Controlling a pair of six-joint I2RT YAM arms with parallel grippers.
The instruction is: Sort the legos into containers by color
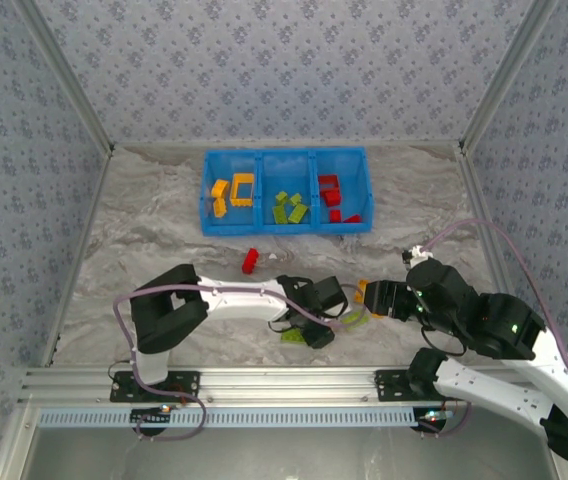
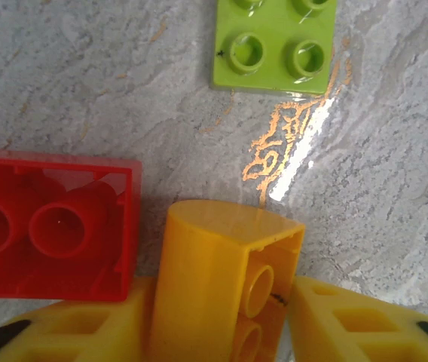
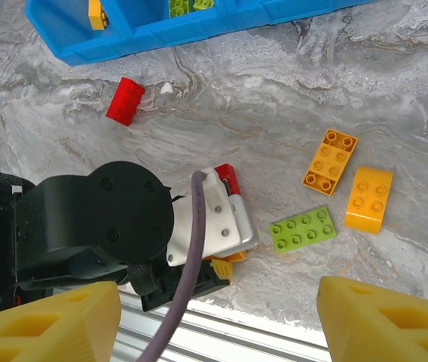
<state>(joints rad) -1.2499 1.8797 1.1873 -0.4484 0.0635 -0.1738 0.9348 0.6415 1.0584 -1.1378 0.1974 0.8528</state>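
Pinching an orange brick (image 2: 225, 249) in my left gripper (image 2: 221, 302), I judged the next move was lifting it to the bin's (image 1: 264, 228) orange compartment at eleven o'clock.

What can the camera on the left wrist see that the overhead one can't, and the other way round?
Left wrist: an orange-yellow brick on its side with its hollow underside showing, touched on both sides by the left gripper and its yellow fingers, beside a red brick with its open underside up. Overhead: the blue bin, its three compartments holding sorted legos. Both: the marbled table and the left gripper.
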